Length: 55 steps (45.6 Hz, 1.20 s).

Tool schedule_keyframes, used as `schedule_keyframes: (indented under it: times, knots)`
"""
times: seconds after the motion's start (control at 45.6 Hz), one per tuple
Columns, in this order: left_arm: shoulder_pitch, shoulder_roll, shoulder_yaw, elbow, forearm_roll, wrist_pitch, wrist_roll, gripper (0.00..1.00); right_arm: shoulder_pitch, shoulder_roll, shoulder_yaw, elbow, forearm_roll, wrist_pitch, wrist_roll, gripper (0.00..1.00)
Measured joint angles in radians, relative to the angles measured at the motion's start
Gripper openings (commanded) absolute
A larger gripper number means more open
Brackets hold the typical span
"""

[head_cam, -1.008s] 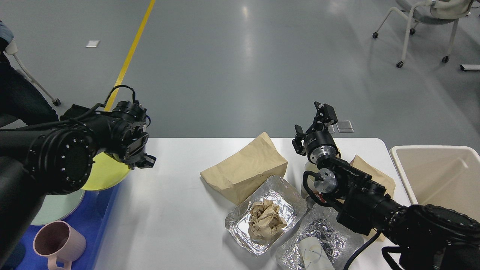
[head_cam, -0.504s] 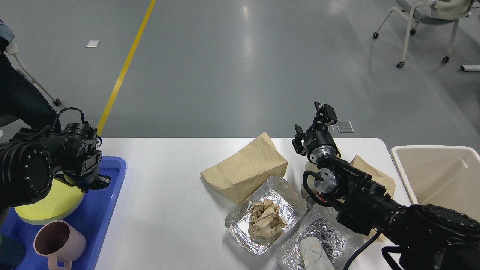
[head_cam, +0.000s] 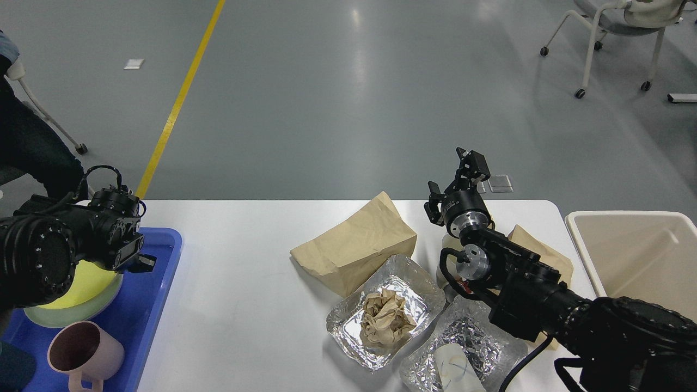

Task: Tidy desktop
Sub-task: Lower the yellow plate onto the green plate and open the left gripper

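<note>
Across the whole lower half of the room's view stretches the desktop (head_cam: 245,305), white and wide. At its left end sits a blue tray (head_cam: 158,294) carrying a yellow plate (head_cam: 90,277) and a pink mug (head_cam: 81,356); the left gripper (head_cam: 142,262) hangs over the plate, too dark to tell how its jaws stand. Toward the right lie a brown paper bag (head_cam: 354,247) and two foil trays (head_cam: 403,283), one holding crumpled paper (head_cam: 386,321). The right gripper (head_cam: 454,182) is raised, jaws spread and empty, near a beige bin (head_cam: 637,256)

Foil trays (head_cam: 385,318) and bags on desktop (head_cam: 245,305)
</note>
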Motion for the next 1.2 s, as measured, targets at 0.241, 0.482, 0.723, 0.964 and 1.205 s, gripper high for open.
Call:
schedule_keyframes:
  times: [0.241,0.482,0.723,0.964,1.205]
  knots:
    - [0.029,0.063,-0.009,0.002,0.003,0.024,0.0,0.0,0.0,0.0,0.0,0.0,0.0,0.0,0.0,1.0]
    - [0.04,0.069,-0.011,0.002,0.004,0.05,-0.001,0.0,0.0,0.0,0.0,0.0,0.0,0.0,0.0,1.0]
    - [0.041,0.062,-0.025,0.001,0.004,0.065,-0.001,0.0,0.0,0.0,0.0,0.0,0.0,0.0,0.0,1.0]
    - [0.041,0.058,-0.04,0.001,0.004,0.067,-0.001,0.05,0.0,0.0,0.0,0.0,0.0,0.0,0.0,1.0]
    - [0.05,0.059,-0.068,0.001,0.004,0.092,0.0,0.15,0.0,0.0,0.0,0.0,0.0,0.0,0.0,1.0]
